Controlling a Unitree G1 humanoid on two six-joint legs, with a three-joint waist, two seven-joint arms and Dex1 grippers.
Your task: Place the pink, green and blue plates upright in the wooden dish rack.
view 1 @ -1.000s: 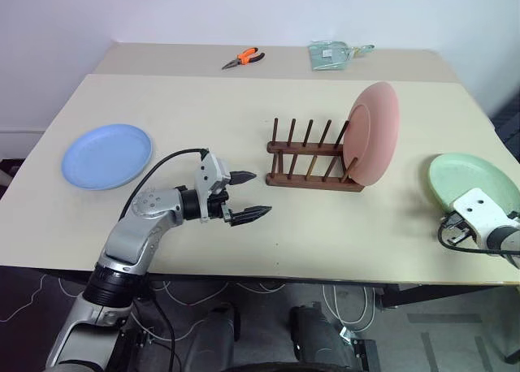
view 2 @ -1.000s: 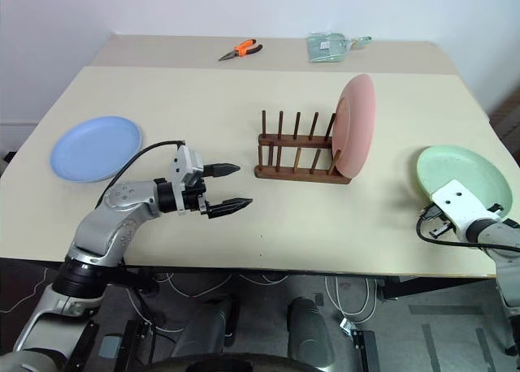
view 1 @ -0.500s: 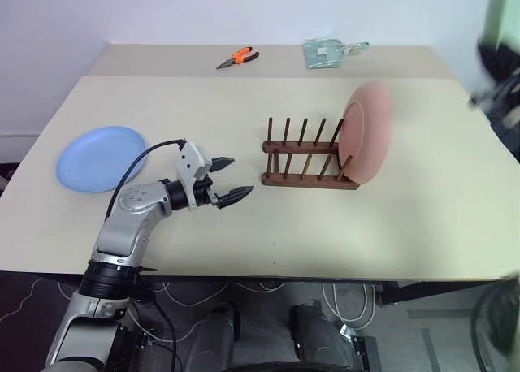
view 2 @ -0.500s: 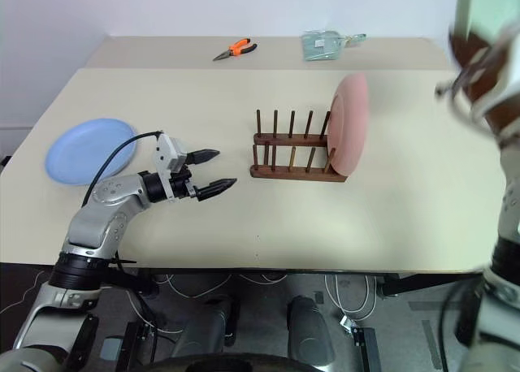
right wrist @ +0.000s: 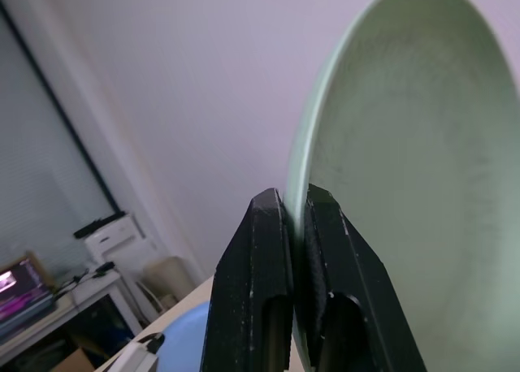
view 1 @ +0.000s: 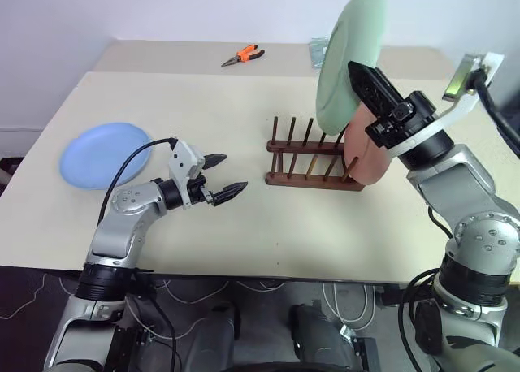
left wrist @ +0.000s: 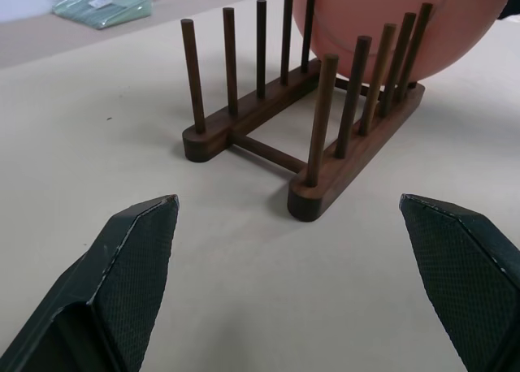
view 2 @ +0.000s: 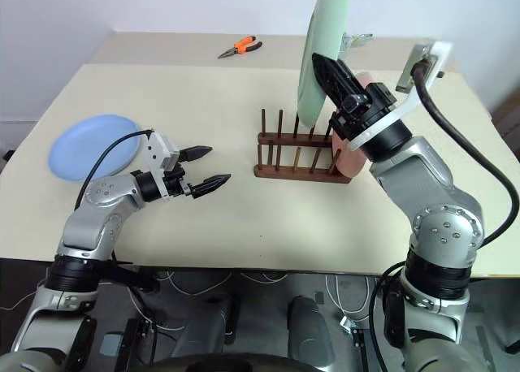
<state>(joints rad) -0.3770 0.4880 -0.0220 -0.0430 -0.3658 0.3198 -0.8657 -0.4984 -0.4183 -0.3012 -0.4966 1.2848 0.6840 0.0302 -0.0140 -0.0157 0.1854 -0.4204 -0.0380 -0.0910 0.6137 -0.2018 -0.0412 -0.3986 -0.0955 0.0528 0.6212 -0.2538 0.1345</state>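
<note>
Clamped on the rim of the green plate (view 1: pixel 349 59), the right gripper (view 1: pixel 367 81) holds that plate on edge in the air above the wooden dish rack (view 1: pixel 313 155), its two black fingers (right wrist: pixel 272 250) pinched together with the thin rim between them. The plate stands nearly vertical, tipped a little, and hangs over the rack's right half, just to the left of the pink plate (view 1: pixel 367 154), which already sits upright in the slot at the rack's right end. To the left of the pink plate the remaining peg gaps are free (the left wrist view shows them bare down to the rails). The blue plate (view 1: pixel 104 153) lies flat on the table (view 1: pixel 244 226) well to the left, untouched. Near it but apart from it, the left gripper (view 1: pixel 221 177) hovers low over the table with its fingers (left wrist: pixel 134 262) spread wide and nothing between them, pointing toward the rack's left end. So the step in hand looks like the second of three: one plate racked, the green one on its way in, the blue one waiting. The next move calls for lining the green plate's lower edge up with a free gap beside the pink plate, keeping it parallel to that plate, and lowering it straight between the two peg rows until the rim rests on the rails before letting go; a skewed descent could knock the pink plate or shove the light rack.
</note>
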